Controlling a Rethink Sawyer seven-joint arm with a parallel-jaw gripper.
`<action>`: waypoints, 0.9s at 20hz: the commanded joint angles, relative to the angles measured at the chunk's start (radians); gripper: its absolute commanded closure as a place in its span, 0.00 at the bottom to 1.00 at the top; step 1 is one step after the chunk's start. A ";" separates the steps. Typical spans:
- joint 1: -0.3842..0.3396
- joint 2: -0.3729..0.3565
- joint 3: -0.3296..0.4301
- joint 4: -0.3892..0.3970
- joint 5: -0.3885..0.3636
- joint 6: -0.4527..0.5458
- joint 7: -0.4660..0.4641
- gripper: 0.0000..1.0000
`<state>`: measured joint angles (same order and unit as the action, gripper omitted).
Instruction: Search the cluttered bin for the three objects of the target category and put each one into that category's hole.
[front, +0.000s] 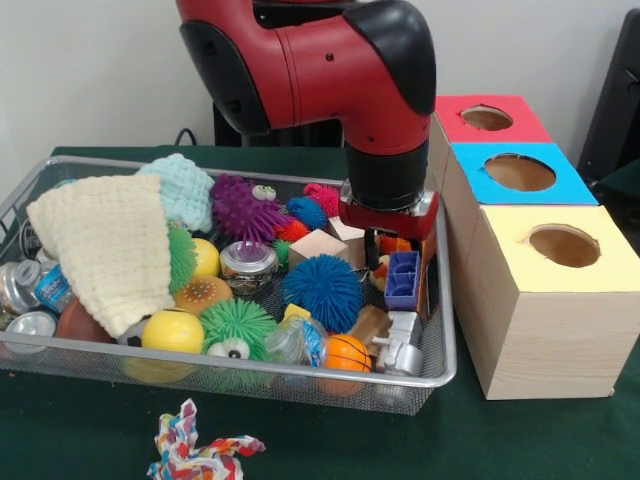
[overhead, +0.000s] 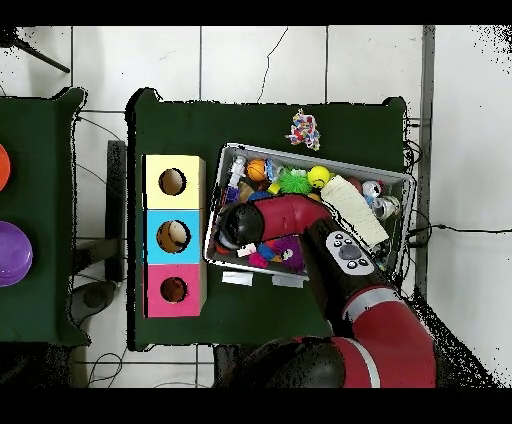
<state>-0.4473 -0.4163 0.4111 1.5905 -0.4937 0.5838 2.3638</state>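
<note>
A wire mesh bin (front: 250, 381) holds a pile of toys. My gripper (front: 376, 250) reaches down into its right end, just above a blue plastic block (front: 402, 280) and beside a wooden block (front: 318, 245). A blue spiky ball (front: 322, 290) lies just to its left. The gripper is open and holds nothing. To the right of the bin stand three wooden boxes, each with a round hole: red (front: 487, 118), blue (front: 520, 172) and yellow (front: 565, 245). In the overhead view the arm (overhead: 270, 220) covers the gripper at the bin's end nearest the boxes (overhead: 172, 236).
Also in the bin are a cream knitted cloth (front: 105, 245), a teal knitted piece (front: 183, 188), a purple spiky ball (front: 238, 208), a green spiky ball (front: 236, 328), yellow balls (front: 172, 330), a small basketball (front: 345, 352) and metal cans (front: 20, 285). A rope toy (front: 190, 452) lies on the green table outside the bin.
</note>
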 joint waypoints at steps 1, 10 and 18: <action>0.020 0.080 0.102 -0.075 0.065 0.008 -0.059 1.00; 0.045 0.064 0.074 -0.082 0.062 -0.019 -0.029 1.00; 0.128 -0.083 -0.037 -0.082 0.045 0.042 0.064 1.00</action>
<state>-0.4119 -0.4329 0.3874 1.5806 -0.4730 0.5869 2.3636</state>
